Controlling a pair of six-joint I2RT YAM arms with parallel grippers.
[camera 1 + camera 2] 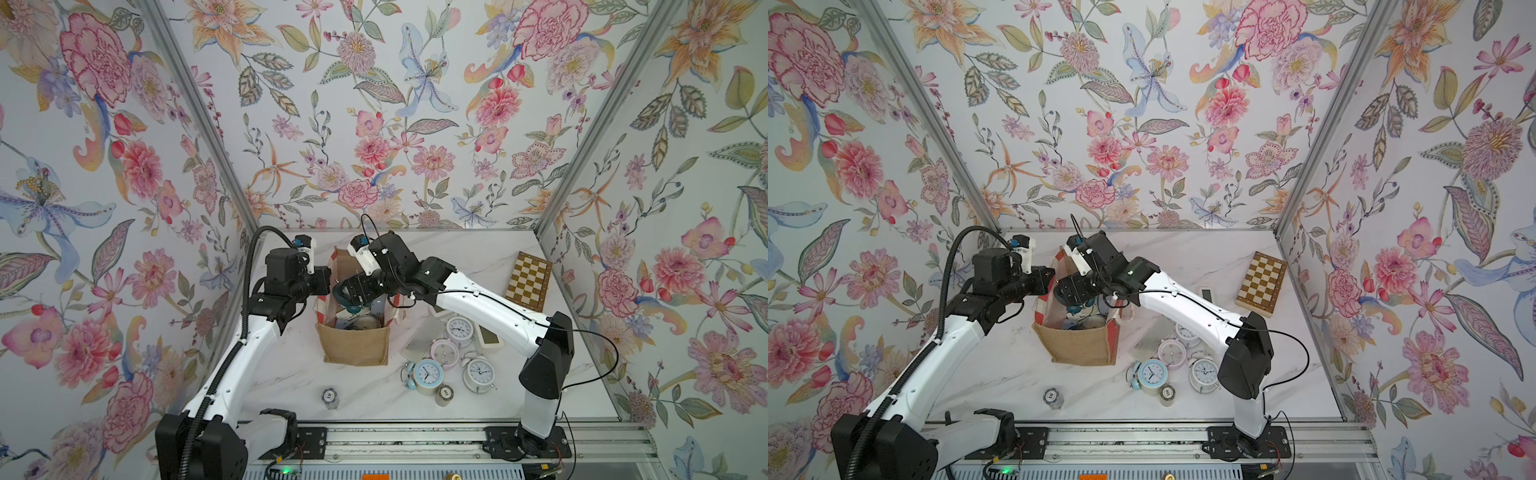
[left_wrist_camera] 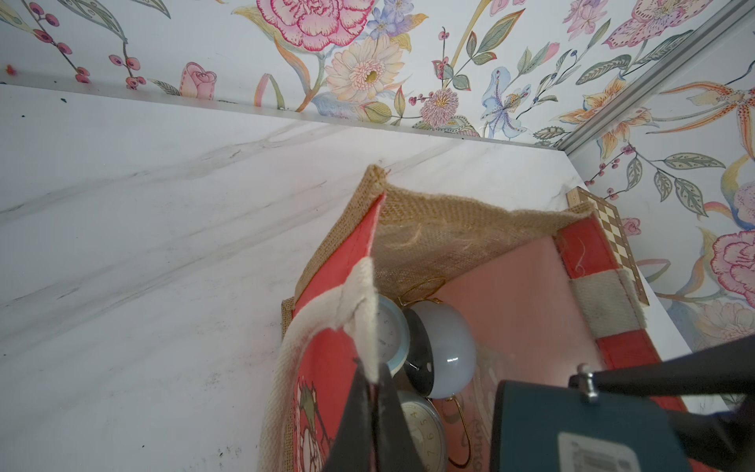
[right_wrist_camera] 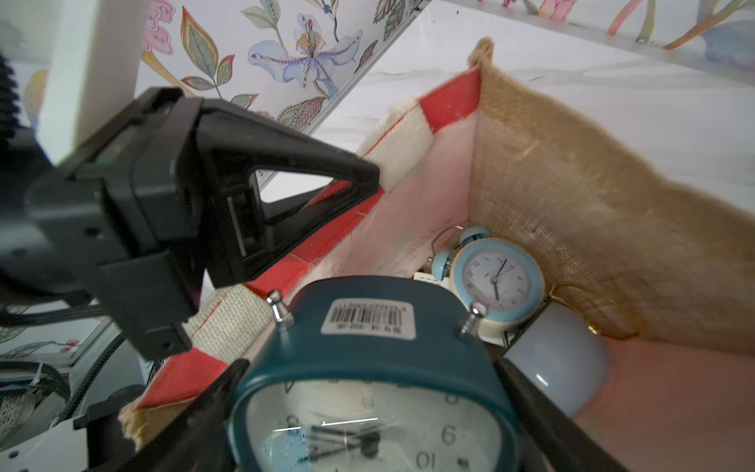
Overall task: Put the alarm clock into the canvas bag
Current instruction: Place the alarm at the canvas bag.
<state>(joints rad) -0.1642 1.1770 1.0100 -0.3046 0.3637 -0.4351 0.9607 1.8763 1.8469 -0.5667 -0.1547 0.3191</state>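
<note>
The canvas bag (image 1: 355, 345) (image 1: 1079, 345) stands upright mid-table with its mouth open. My right gripper (image 3: 369, 367) is shut on a dark teal alarm clock (image 3: 367, 323) (image 2: 572, 429), holding it in the bag's mouth, just inside the rim. In a top view the right gripper (image 1: 347, 299) hangs over the opening. My left gripper (image 2: 374, 367) (image 1: 328, 276) is shut on the bag's white handle (image 2: 327, 310) at the red-striped side (image 3: 408, 126). Inside the bag lie a light blue twin-bell clock (image 3: 496, 282) and a pale rounded clock (image 2: 445, 351).
Right of the bag, several clocks cluster on the marble table: blue (image 1: 426, 374), pink (image 1: 444, 353), white (image 1: 478, 372). A chessboard (image 1: 528, 280) lies at the back right. Two small jars (image 1: 330, 397) (image 1: 444, 392) stand near the front.
</note>
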